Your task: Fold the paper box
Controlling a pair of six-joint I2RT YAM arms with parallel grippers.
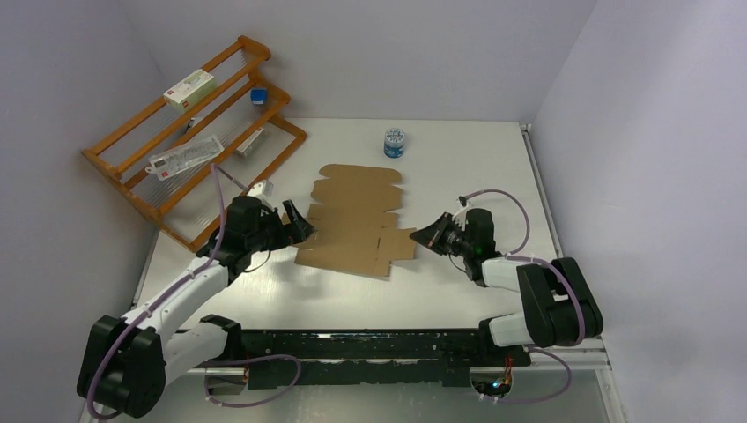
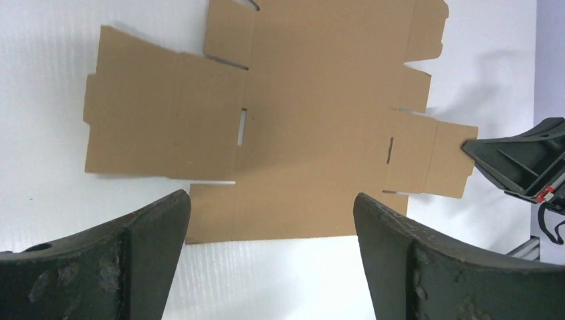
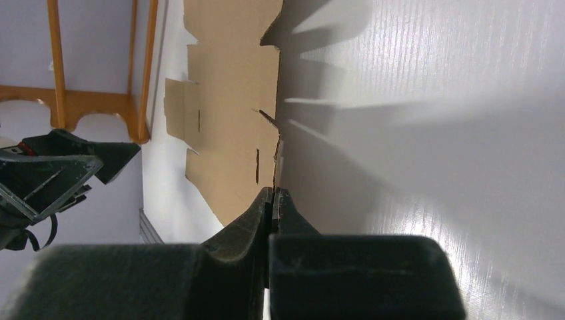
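**Q:** Arm pose and claw state?

**A:** The left arm extends from its base toward 1 o'clock. The left claw (image 1: pixel 298 220) faces 3 o'clock, jaws wide apart, just beside the 9 o'clock edge of the box (image 1: pixel 352 220). The right arm is folded at the elbow. The right claw (image 1: pixel 425 238) faces 9 o'clock, jaws together, tip at the box's 3 o'clock tab.

**Q:** Box location? Legible print?

**A:** The box lies flat and unfolded, mid-table (image 1: pixel 467 176). The print on the carton (image 1: pixel 189 88) on the rack (image 1: pixel 132 167) is too small to read.

paper box (image 2: pixel 313 120) mid-table, carton (image 1: pixel 189 88) print unreadable
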